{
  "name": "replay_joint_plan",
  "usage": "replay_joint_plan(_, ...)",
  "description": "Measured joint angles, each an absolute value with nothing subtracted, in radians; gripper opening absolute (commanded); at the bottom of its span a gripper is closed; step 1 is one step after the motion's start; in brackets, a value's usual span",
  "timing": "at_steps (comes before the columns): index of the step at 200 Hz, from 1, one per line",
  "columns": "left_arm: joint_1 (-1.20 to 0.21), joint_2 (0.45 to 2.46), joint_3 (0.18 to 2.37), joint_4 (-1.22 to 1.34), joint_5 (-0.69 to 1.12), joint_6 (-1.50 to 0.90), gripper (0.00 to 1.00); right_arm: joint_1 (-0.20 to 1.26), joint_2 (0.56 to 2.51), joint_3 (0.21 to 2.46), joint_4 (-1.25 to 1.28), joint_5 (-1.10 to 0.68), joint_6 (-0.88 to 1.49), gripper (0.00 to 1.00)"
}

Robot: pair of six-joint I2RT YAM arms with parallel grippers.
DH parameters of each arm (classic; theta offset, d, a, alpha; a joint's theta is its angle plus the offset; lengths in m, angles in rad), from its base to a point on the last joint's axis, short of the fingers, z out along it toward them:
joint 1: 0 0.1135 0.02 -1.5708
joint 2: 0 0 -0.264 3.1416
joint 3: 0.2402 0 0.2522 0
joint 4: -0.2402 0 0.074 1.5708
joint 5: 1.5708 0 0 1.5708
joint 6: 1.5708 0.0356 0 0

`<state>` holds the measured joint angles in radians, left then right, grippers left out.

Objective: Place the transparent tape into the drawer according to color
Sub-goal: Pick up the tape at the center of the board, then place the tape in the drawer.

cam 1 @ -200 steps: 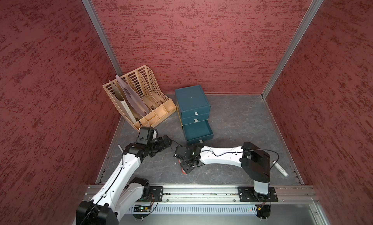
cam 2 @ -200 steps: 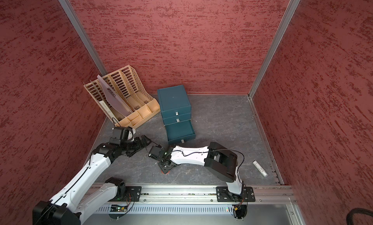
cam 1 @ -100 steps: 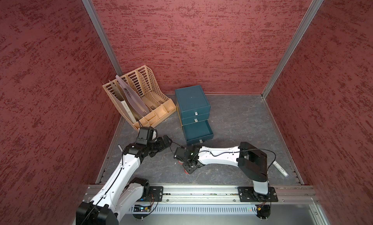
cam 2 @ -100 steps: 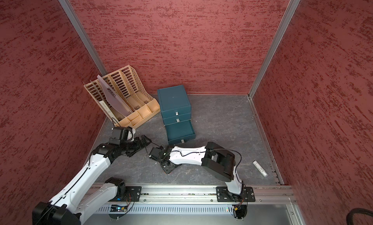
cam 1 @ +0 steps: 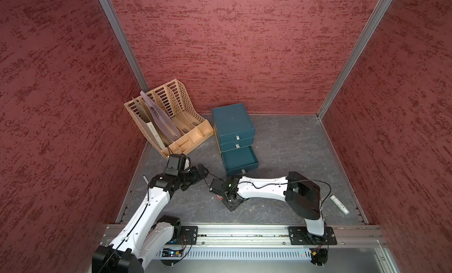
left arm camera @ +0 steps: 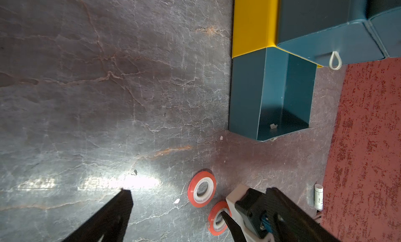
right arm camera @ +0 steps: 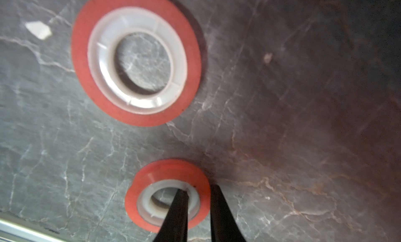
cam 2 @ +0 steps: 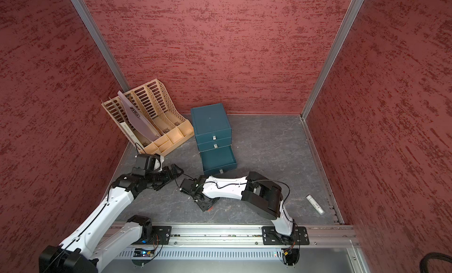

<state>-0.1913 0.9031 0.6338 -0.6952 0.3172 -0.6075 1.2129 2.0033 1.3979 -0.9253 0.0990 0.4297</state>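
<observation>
In both top views the right arm [cam 1: 261, 188] is reaching low over the table [cam 1: 281, 147] in front of the drawer chest [cam 1: 233, 123], whose bottom drawer [cam 1: 241, 159] is standing pulled out. The left arm [cam 1: 156, 198] is hovering beside it. A file rack [cam 1: 171, 112] is sitting by the wall, and a white tube [cam 1: 339, 204] is lying well apart.

From the left wrist, the left fingers [left arm camera: 117, 212] are standing wide apart, holding nothing. Two red rolls are lying flat near the open drawer: the free red roll [left arm camera: 201, 189] and, just beside it, the pinched red roll [left arm camera: 212, 221].

From the right wrist, the right fingers [right arm camera: 176, 214] are clamping that roll's wall, one inside the core and one outside.

The bite is taking in only a thin wall, so the roll could swing or slip out on the lift. The free red roll is lying close enough to get nudged, and the left arm is crowding the path to the drawer. Nothing is marking which drawer takes red, so a mix-up is possible. The tube is carrying print too small to read, and no brand is showing.
</observation>
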Motion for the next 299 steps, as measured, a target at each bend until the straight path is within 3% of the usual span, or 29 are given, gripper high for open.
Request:
replay_joint_plan(80, -0.191, 0.903, 0.634, -0.697, 0.327, -0.601, 1.00, 1.196, 1.993, 1.393, -0.925, 0.102, 0.431, 0.00)
replay_joint_plan(144, -0.202, 0.905, 0.634, -0.695, 0.339, -0.593, 1.00, 1.121, 1.861, 1.382, -0.949, 0.113, 0.432, 0.00)
replay_joint_plan(299, -0.476, 1.055, 0.634, -0.637, 0.308, -0.588, 1.00, 0.809, 1.755, 1.535, -1.008, 0.177, 0.294, 0.00)
